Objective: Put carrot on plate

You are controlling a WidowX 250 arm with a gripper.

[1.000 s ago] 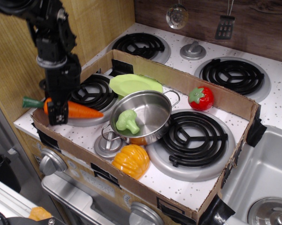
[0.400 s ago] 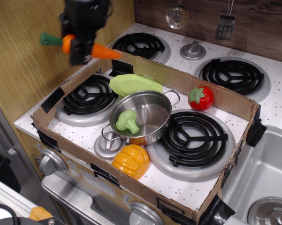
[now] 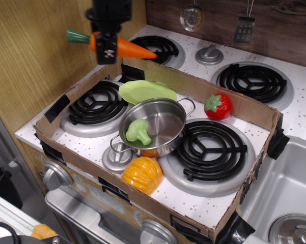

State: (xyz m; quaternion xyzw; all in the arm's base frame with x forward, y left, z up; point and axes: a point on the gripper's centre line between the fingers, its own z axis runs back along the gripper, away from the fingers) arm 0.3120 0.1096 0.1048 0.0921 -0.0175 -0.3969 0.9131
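Note:
My gripper (image 3: 108, 51) is shut on the carrot (image 3: 128, 48), an orange toy with a green stem end pointing left. It holds the carrot level, high in the air above the back left of the cardboard box. The pale lime-green plate (image 3: 145, 92) lies inside the box, below and to the right of the carrot, partly behind the steel pot (image 3: 155, 125).
The pot holds a green broccoli (image 3: 138, 131). An orange pumpkin (image 3: 142, 174) sits at the box's front wall. A red tomato (image 3: 218, 106) lies at the back right. The cardboard box wall (image 3: 193, 84) rings the stove burners. A sink (image 3: 287, 193) is at the right.
My gripper lifted the carrot off the left burner, rose high, and moved to the right toward the plate.

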